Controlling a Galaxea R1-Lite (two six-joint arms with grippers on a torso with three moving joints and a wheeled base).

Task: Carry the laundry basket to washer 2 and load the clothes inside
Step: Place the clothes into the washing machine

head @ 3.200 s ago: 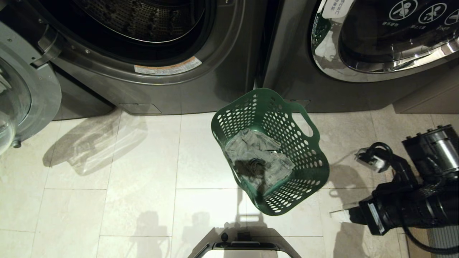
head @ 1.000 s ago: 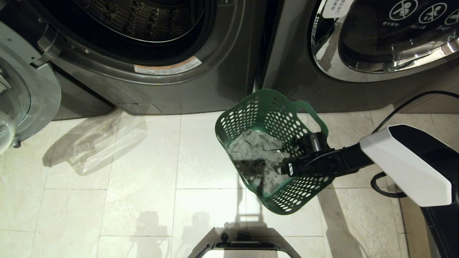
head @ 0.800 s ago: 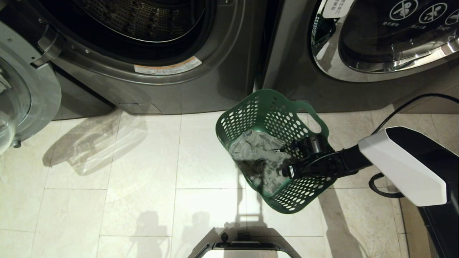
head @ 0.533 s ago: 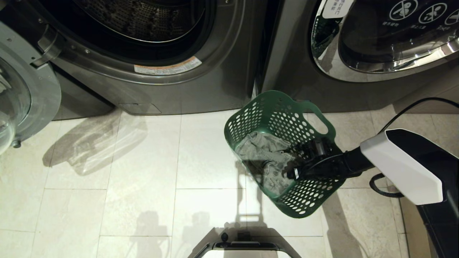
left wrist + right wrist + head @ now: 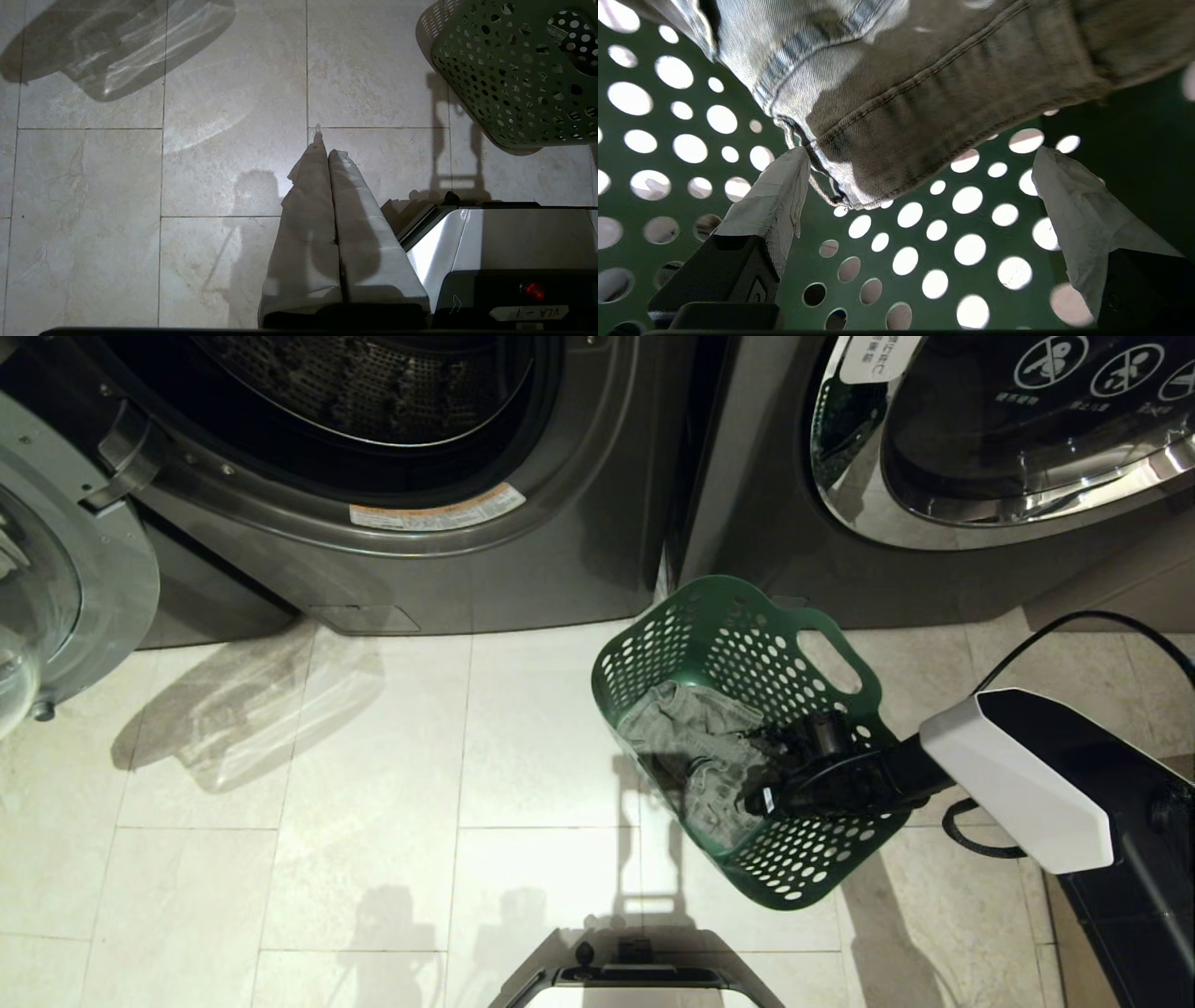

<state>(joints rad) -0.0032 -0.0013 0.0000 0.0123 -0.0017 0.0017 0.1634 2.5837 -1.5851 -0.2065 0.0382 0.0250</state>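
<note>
Our right gripper (image 5: 920,186) is down inside the green perforated plastic laundry basket (image 5: 822,868), its 2 taped fingers (image 5: 775,196) spread wide. The crumpled denim garment (image 5: 924,84) lies just ahead on the basket floor, its stitched hem between the fingertips, so this arm is nearer. Our left gripper (image 5: 323,144) hangs closed beside the basket.

Tiled floor (image 5: 373,859): green laundry basket (image 5: 803,868) sits on it, just in front of both washers (image 5: 560,560).
</note>
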